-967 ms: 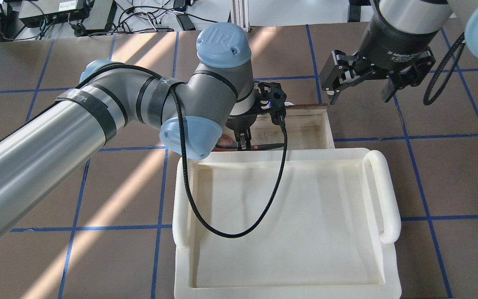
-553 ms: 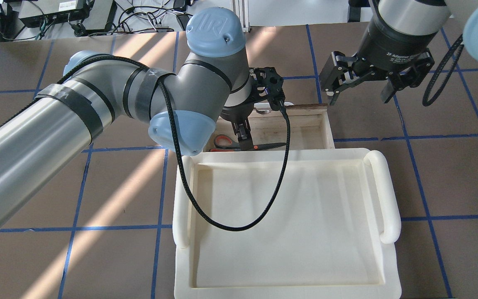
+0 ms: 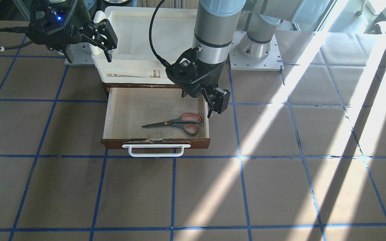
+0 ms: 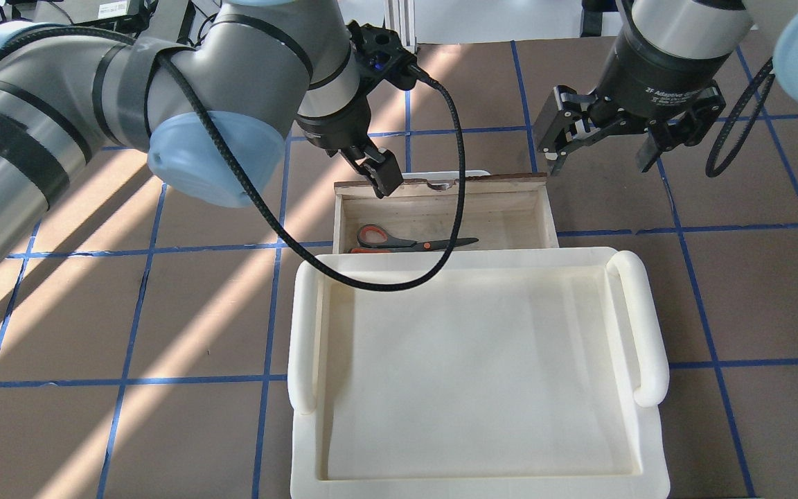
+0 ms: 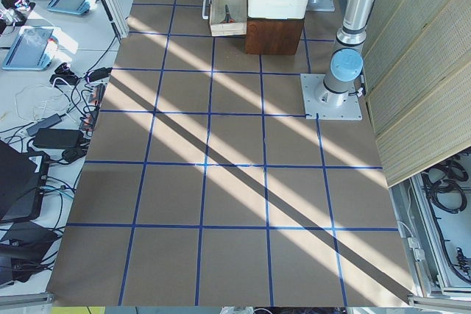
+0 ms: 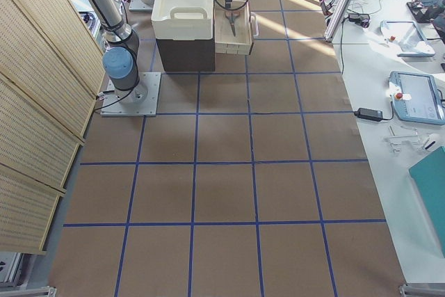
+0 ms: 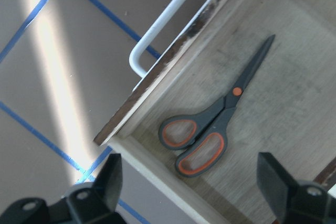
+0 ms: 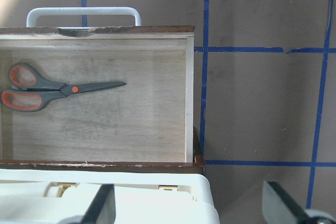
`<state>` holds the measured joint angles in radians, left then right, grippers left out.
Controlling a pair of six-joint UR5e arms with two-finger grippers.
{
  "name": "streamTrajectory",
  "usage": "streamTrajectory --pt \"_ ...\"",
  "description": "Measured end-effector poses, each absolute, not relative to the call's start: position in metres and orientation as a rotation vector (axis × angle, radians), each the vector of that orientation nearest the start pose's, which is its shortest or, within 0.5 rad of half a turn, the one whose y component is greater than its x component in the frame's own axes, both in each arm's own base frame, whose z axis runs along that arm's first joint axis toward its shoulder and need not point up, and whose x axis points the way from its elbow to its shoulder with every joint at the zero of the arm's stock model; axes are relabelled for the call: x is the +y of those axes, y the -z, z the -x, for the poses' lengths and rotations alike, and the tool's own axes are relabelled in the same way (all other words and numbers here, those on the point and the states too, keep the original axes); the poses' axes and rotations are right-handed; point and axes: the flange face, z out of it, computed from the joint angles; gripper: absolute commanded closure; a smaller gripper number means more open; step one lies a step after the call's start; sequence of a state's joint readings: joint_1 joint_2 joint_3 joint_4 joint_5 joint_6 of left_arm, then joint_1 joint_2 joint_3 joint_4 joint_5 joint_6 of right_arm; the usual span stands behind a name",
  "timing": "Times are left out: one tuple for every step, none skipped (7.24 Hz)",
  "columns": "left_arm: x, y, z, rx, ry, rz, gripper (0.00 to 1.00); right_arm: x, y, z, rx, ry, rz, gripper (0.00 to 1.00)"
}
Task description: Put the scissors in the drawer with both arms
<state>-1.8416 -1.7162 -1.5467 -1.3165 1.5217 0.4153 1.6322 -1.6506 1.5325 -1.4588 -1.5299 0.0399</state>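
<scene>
The scissors [image 3: 176, 123] lie flat on the pale floor of the open drawer [image 3: 111, 113], handles toward my left arm's side. They also show in the overhead view [image 4: 406, 242], the left wrist view [image 7: 210, 135] and the right wrist view [image 8: 52, 90]. My left gripper [image 3: 214, 105] is open and empty, raised above the drawer's side wall by the handles [image 4: 375, 173]. My right gripper [image 4: 603, 149] is open and empty, hovering beyond the drawer's other side. The drawer's white bar handle [image 3: 156, 150] faces away from me.
A cream-white plastic tray [image 4: 641, 326] sits on top of the dark cabinet [image 6: 184, 53] that the drawer slides from, and it covers the drawer's back part. The left arm's black cable [image 4: 440, 263] loops over the drawer and the tray's edge. Blue tape lines grid the brown table.
My left gripper has risen out of the drawer and moved off to the drawer's left side. The scissors stay lying in the drawer. The right arm has barely moved.
</scene>
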Motion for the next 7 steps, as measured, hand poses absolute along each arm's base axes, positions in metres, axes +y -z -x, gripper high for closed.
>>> streamTrajectory --pt "-0.513 -0.464 0.252 3.056 0.231 -0.858 0.00 -0.447 -0.533 -0.165 3.100 0.006 0.034 0.00" --pt "-0.518 -0.474 0.217 3.100 0.221 -0.674 0.00 -0.447 -0.534 -0.165 3.103 0.008 0.034 0.00" --pt "-0.520 -0.483 0.182 3.112 0.205 -0.536 0.00 -0.447 -0.534 -0.164 3.109 0.010 0.034 0.00" --pt "-0.518 -0.493 0.154 3.099 0.200 -0.439 0.00 -0.447 -0.534 -0.164 3.113 0.011 0.035 0.00" --pt "-0.513 -0.502 0.136 3.086 0.207 -0.372 0.00 -0.447 -0.534 -0.164 3.113 0.013 0.037 0.00" --pt "-0.506 -0.507 0.128 3.085 0.198 -0.334 0.00 -0.447 -0.534 -0.164 3.111 0.014 0.035 0.00" --pt "-0.501 -0.507 0.121 3.095 0.168 -0.301 0.00 -0.447 -0.534 -0.164 3.111 0.016 0.035 0.00"
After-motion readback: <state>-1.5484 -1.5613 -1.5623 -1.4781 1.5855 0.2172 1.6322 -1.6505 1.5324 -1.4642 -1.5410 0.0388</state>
